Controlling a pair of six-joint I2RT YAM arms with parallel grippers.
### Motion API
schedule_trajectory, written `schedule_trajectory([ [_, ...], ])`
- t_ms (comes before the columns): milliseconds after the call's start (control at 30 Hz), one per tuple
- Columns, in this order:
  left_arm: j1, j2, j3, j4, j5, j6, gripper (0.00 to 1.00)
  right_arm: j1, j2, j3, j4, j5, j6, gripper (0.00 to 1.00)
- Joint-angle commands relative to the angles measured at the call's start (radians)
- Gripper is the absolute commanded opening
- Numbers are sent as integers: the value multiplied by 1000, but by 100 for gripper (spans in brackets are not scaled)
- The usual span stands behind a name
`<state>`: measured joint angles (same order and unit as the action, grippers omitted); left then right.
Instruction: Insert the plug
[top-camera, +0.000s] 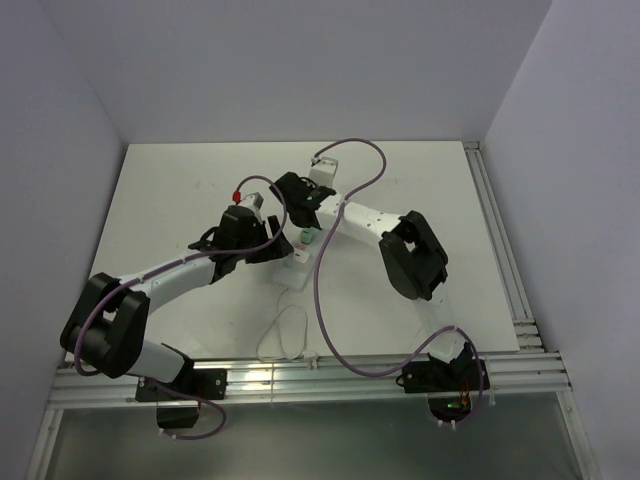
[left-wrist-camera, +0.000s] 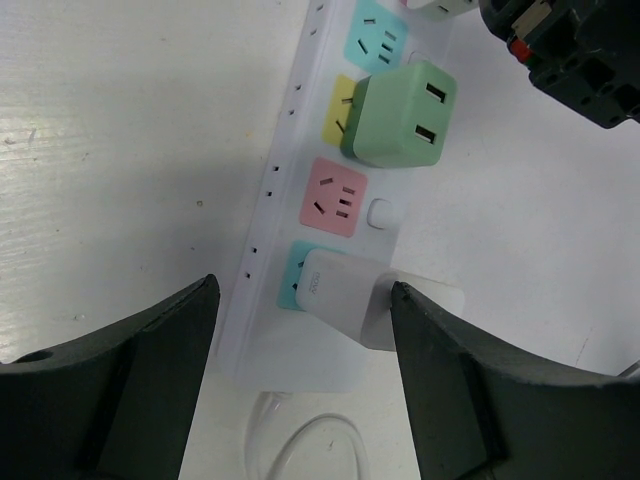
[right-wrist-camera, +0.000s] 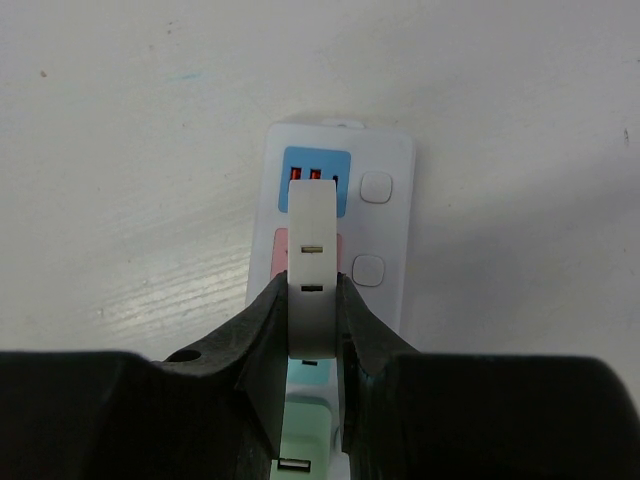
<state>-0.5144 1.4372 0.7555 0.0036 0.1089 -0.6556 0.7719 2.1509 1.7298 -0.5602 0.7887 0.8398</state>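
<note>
Right gripper (right-wrist-camera: 312, 292) pinches white plug (right-wrist-camera: 312, 215) over power strip (right-wrist-camera: 390, 228) end nearer table's (top-camera: 170, 200) far edge; socket beneath unclear. Left gripper (left-wrist-camera: 300, 295) spread wide, holding nothing.

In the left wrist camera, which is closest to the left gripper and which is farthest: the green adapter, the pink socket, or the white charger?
1. White charger, between the fingers of the left gripper.
2. Pink socket, just above it.
3. Green adapter, farther up, toward the top right.
</note>
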Motion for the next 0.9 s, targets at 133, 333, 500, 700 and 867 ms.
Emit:
schedule_trajectory([
  [133, 2, 8, -41, -13, -21, 1, 75, -3, 70, -36, -156, 1, -1, 0],
  [333, 2, 14, -42, -13, -18, -1, 75, -13, 20, -136, -86, -34, 57, 0],
  [500, 1, 11, -47, -13, -20, -1, 75, -22, 20, -180, -46, -98, 116, 0],
  [700, 1, 0, -48, -14, -28, 2, 75, -51, -3, -236, 13, -158, 107, 0],
  [867, 1, -4, -44, -20, -31, 4, 75, -56, 1, -211, 6, -170, 79, 0],
])
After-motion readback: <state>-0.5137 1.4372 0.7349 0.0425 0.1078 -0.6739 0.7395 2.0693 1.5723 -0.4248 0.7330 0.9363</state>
